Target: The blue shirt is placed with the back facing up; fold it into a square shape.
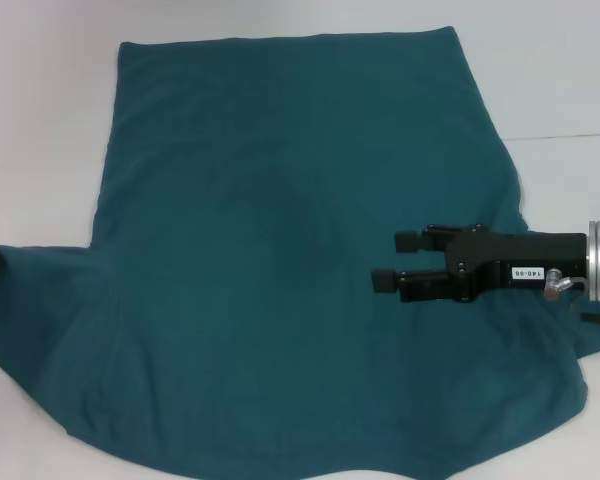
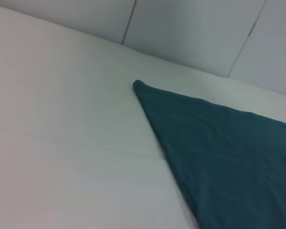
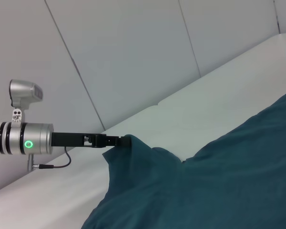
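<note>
Blue shirt spread flat on white table, plain back up, hem far from robot, sleeves toward it.

Left gripper at shirt's left sleeve tip, clamped on cloth, sleeve lifted into peak; likely ready to fold it inward.

Right gripper hovers over shirt's right half, fingers apart, holding nothing; likely heading for right sleeve.

Head view shows only a dark nub at left sleeve; right wrist view reveals pinch. Left wrist view shows only shirt corner, table.
</note>
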